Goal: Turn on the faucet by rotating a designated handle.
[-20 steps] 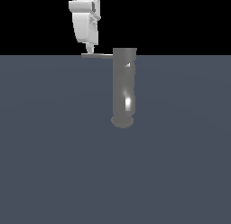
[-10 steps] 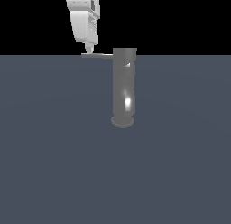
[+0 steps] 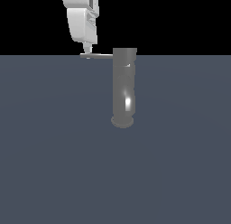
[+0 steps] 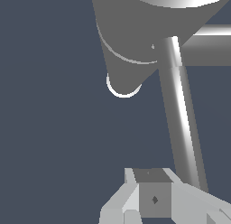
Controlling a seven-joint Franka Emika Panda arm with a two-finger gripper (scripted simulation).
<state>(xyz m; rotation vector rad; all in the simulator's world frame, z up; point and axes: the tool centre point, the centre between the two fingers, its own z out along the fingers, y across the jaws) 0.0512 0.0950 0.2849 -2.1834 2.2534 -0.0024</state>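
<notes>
In the exterior view the faucet (image 3: pixel 124 87) stands upright on the flat dark grey-blue bench (image 3: pixel 54 164), a little above the middle of the picture, with its wider round base at 6 o'clock and its capped top at 12 o'clock. A bright glint sits low on its body. The handle (image 3: pixel 97 56) is a thin flat bar that goes out from the top of the faucet toward 9 o'clock, so it lies level.

The white tool (image 3: pixel 86 50) hangs from above and points down. Its tip comes to the far end of the handle, at about 9 o'clock from the faucet's top, and seems to touch or nearly touch the bar there.

In the wrist view the handle (image 4: pixel 180 110) runs as a long shiny bar from the faucet (image 4: pixel 135 33) toward the tool (image 4: pixel 155 200). The light grey fingers (image 4: pixel 119 203) show only in part at the edge, so one cannot tell whether they are apart or together, or clamped on the bar.
</notes>
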